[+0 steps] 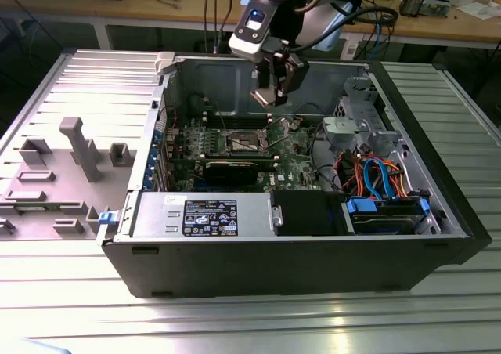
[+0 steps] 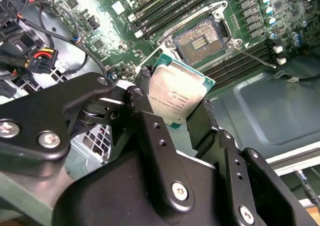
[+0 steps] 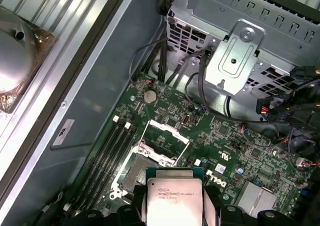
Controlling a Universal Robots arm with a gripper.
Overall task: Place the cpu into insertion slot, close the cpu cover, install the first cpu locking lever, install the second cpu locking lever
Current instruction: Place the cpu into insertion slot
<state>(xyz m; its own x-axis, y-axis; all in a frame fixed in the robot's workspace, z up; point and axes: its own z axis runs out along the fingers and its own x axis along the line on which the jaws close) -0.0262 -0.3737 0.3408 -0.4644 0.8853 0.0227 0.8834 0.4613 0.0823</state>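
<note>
My gripper [image 1: 274,90] hangs inside the open computer case, above the green motherboard [image 1: 293,146]. It is shut on the cpu [image 2: 175,92], a flat silver-faced chip with a green edge, held by opposite edges between the black fingers [image 2: 142,83]. The first wrist view shows the cpu [image 3: 173,198] hovering just off the insertion slot [image 3: 136,167], not in it. The slot [image 2: 200,38] lies bare, with a dark pin field and a silvery rim. Its cpu cover [image 3: 167,138] stands swung up and open at the slot's edge. A thin wire lever [image 2: 255,56] sticks out beside the slot.
Long black memory slots [image 2: 165,6] run beside the socket. A second bank of black memory slots [image 1: 235,170] lies in front of it, and a power supply [image 1: 203,213] fills the case's front. The metal drive cage [image 1: 360,111] and coloured cables [image 1: 376,174] crowd the exterior view's right. Grey fixtures [image 1: 78,146] stand outside.
</note>
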